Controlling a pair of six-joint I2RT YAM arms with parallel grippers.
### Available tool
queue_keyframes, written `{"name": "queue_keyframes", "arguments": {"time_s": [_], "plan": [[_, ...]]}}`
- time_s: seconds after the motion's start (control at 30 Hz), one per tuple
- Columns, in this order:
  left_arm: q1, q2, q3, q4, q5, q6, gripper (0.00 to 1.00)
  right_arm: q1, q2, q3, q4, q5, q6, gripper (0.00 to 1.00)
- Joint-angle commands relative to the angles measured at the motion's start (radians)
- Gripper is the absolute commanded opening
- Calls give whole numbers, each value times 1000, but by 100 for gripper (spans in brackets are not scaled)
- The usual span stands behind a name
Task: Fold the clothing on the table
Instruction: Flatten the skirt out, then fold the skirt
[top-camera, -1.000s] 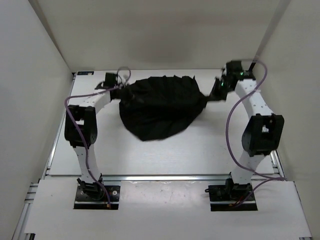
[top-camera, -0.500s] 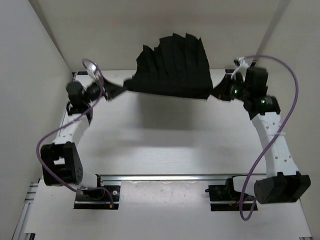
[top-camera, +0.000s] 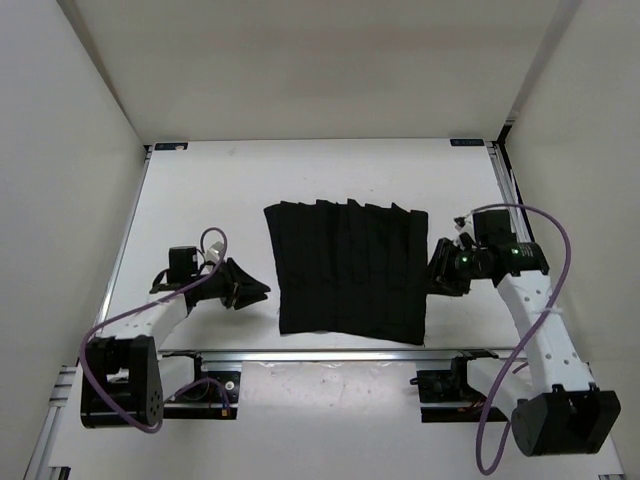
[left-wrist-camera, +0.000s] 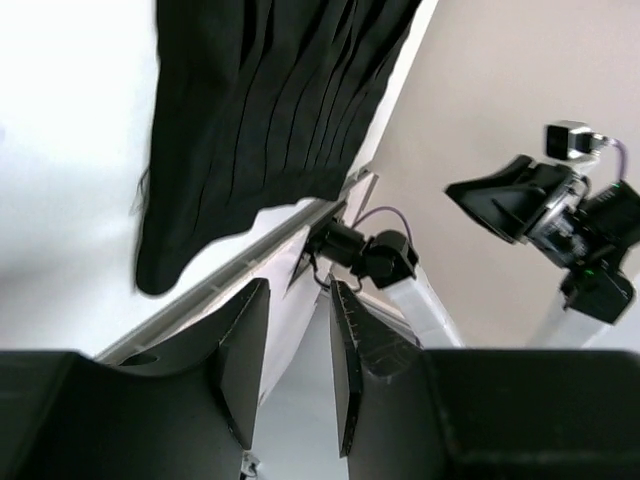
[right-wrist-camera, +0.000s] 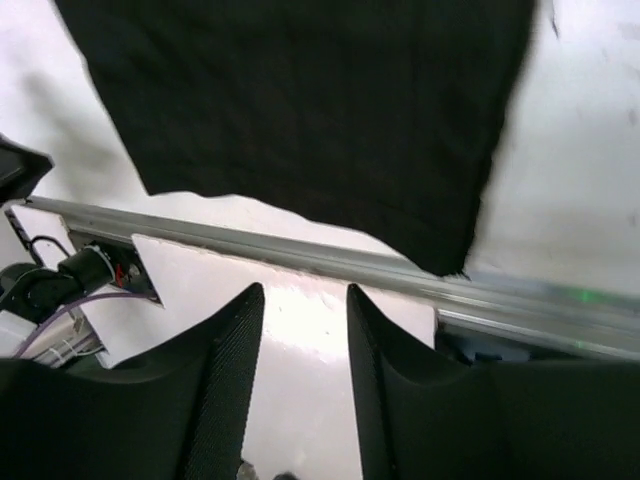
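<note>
Lying flat and spread on the table (top-camera: 200, 190), toward the near edge and roughly midway between the left and right edges: the clothing (top-camera: 348, 270), a black pleated piece with pleats running from far side to near side, its near hem almost at the aluminium rail (top-camera: 330, 352) along the near edge. Seemingly laid out this way to give a smooth, square shape before any fold, pleats aligned so a crease can run cleanly across or along them. No fold visible yet; judged as the spreading step done, folding proper not yet begun. Left gripper (top-camera: 250, 290) low over the table just beside the garment's left edge near the near-left corner of the cloth, apart from the fabric. In the left wrist view, fingers (left-wrist-camera: 243, 350) parted with a clear gap and nothing between them, so released and empty. Right gripper (top-camera: 440, 272) just beside the garment's right edge, close to it, whether brushing it impossible to tell from above. In the right wrist view, fingers (right-wrist-camera: 232, 345) likewise parted, only rail and table seen through the gap: released, holding nothing. Placed one at each side, plausibly ready to take matching edges for a fold.
</note>
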Motion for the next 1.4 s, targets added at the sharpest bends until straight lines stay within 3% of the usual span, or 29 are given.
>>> {"name": "queue_keyframes", "arguments": {"time_s": [0.0,0.07,0.17,0.23,0.37,0.43,0.53,0.63,0.77,0.97,1.17,1.3,1.33,1.37], "plan": [[-13,64,65,94,-39,-3,41,80,110,43,60,29,30,42],[-39,114,100,217,-42,-76,38,132,172,39,190,21,65,38],[-119,215,165,383,-57,-172,28,172,291,11,344,27,87,23],[-211,330,227,389,-114,-155,20,172,368,20,386,39,88,1],[-331,521,360,316,-198,-77,0,187,534,63,398,115,62,0],[-378,581,427,99,-334,10,0,195,606,83,386,138,56,0],[-426,612,507,-99,-577,170,0,209,652,114,360,182,53,0],[-452,599,527,-181,-759,245,0,223,692,116,338,196,45,0],[-440,634,587,-246,-890,296,0,209,813,158,338,182,25,0],[-345,678,683,-237,-869,310,0,229,985,350,303,178,-1,0],[-362,824,844,-263,-806,324,0,200,1166,640,254,204,-12,0],[-360,911,961,-261,-750,343,0,181,1189,793,249,185,-21,0],[-353,913,982,-244,-720,351,3,184,1174,801,268,181,-41,0],[-340,904,992,-220,-640,353,26,192,1122,787,283,184,-47,2]]}}
